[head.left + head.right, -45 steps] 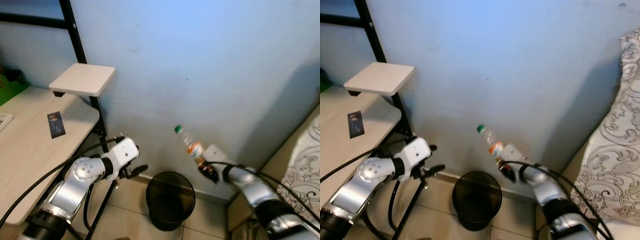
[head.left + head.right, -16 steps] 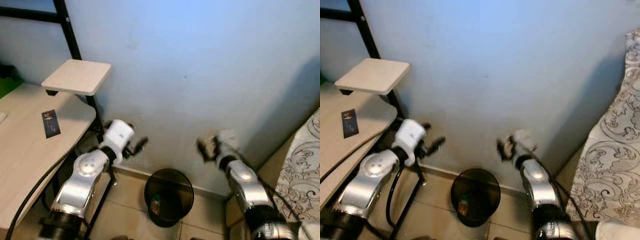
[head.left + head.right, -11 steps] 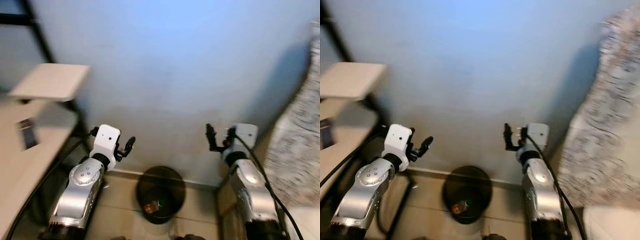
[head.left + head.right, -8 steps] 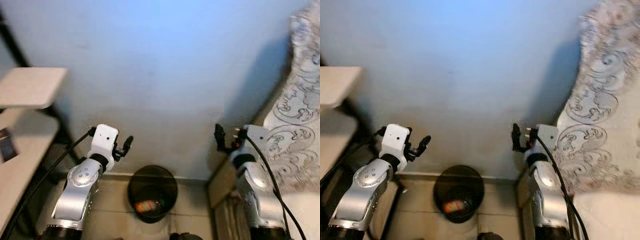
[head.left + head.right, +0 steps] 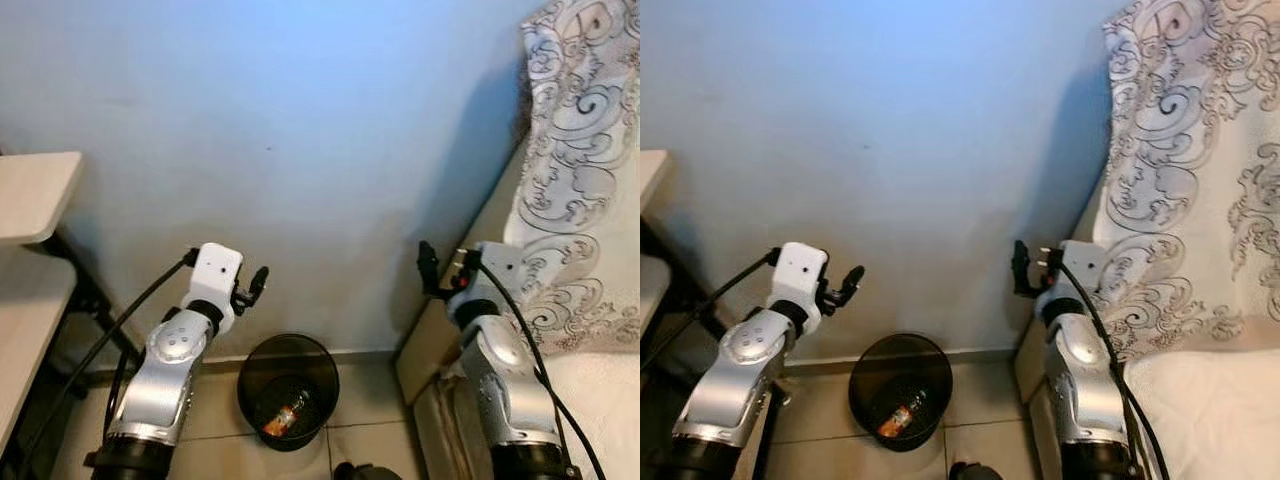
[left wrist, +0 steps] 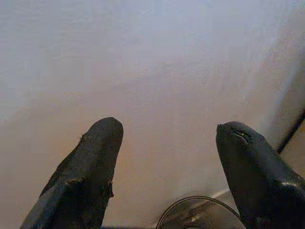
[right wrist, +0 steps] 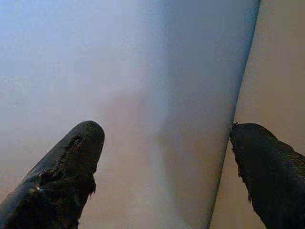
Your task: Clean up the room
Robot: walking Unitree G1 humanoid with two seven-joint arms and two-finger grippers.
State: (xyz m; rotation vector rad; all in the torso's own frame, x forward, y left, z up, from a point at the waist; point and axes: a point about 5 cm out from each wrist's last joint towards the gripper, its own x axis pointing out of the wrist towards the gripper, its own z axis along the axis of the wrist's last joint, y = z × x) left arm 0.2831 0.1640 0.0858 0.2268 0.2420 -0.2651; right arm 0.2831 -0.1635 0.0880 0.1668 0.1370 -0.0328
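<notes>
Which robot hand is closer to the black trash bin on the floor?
Left. The left end effector hangs high above the black trash bin, well clear of its rim. The right end effector is farther off, raised near the bed.

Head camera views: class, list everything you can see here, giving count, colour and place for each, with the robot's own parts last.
bin: one, black, on the floor by the wall, between the arms.
bottle: one, orange label, lying inside the bin.
wall: one, pale blue, straight ahead.
desk: one, pale wood, far left.
bedcover: one, white with grey swirls, right.
left gripper: one, black, open, raised above the bin.
right gripper: one, black, open, raised near the bed.
</notes>
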